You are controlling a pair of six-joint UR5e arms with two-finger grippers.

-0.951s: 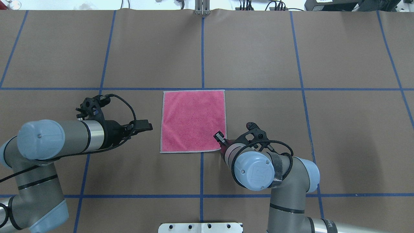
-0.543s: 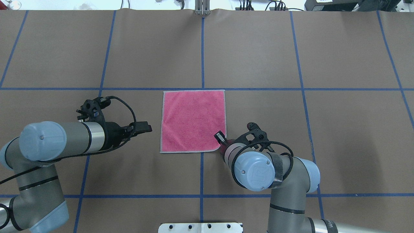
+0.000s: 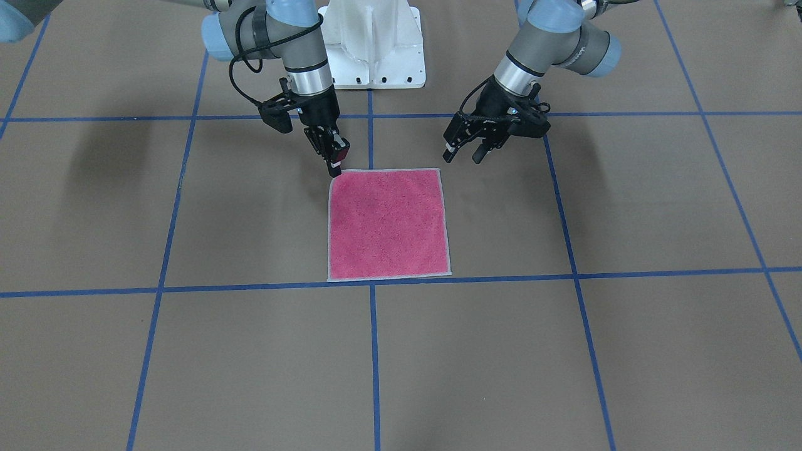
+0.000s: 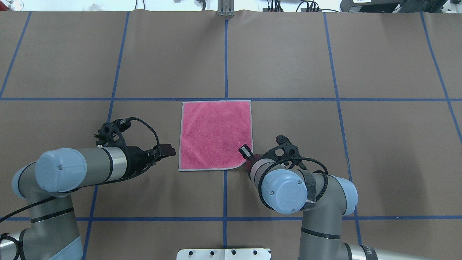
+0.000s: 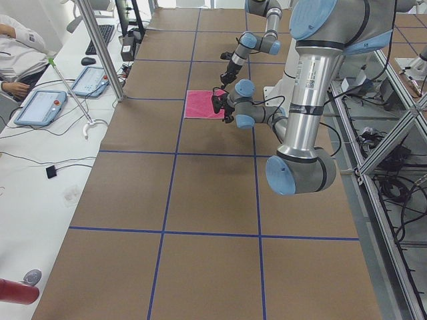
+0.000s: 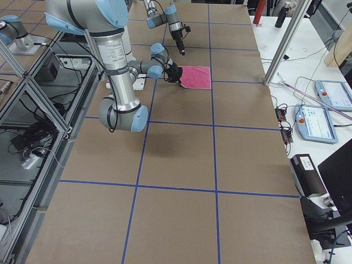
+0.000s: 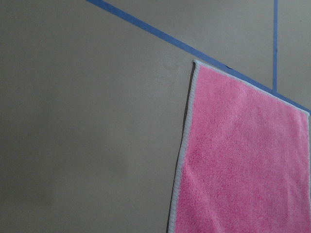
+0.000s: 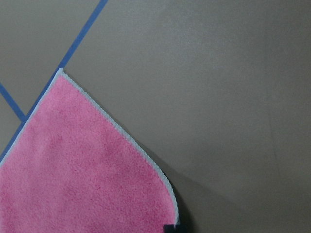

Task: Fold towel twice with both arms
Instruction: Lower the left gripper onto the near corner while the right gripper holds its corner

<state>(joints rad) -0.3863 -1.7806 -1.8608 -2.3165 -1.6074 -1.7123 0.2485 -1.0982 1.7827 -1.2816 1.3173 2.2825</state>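
two arms are counted, the left arm [image 4: 72, 169] and the right arm [image 4: 285, 189], each fitted with one gripper, and one towel [image 4: 215, 134] is counted. nearest the robot, the right gripper [image 3: 335, 166] is seen pinched closed on the towel's near right corner, which is raised a little and curled off the table [image 4: 379, 155]. the left gripper [image 3: 462, 156] is held with its fingers spread, just beside the near left corner and apart from it. the towel is laid flat, pink face up, at the table's middle, with its far edge just beside a blue tape line [image 4: 288, 99]. wide brown surface is seen to both sides of the towel and beyond its far edge.
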